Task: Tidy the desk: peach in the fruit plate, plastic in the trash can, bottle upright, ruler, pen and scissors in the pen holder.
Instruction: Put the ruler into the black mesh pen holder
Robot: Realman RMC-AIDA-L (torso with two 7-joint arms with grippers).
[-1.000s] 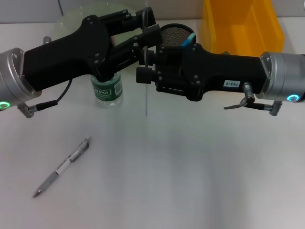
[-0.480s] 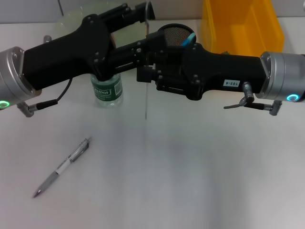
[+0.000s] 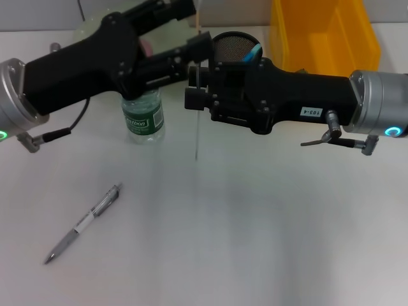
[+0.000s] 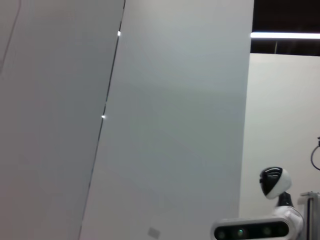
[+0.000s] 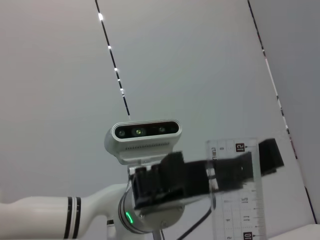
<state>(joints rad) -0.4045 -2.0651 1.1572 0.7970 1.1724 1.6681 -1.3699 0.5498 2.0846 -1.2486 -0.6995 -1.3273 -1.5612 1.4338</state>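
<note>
The right gripper (image 3: 199,89) is closed on the ruler (image 3: 197,121), a clear strip seen edge-on in the head view, hanging upright from the jaws with its lower end over the table (image 3: 255,223). In the right wrist view the ruler (image 5: 239,200) shows face-on with printed scale marks, and a dark gripper (image 5: 240,170) crosses it near its upper end.

The left gripper (image 3: 185,9) is raised at the back of the table, above and just to the left of the ruler's top edge. Its fingers are open. The left wrist view shows mostly walls, with the right arm's wrist camera at the lower right.

The bottle (image 3: 143,118) stands upright under the left arm, green label facing forward. The pen (image 3: 83,223) lies flat on the table near the front left, well apart from both grippers. The pen holder (image 3: 234,46), a dark mesh cup with a blue item in it, sits behind the right arm. The yellow bin (image 3: 325,32) stands at the back right. The plate (image 3: 95,25) is at the back left, largely hidden by the left arm.
</note>
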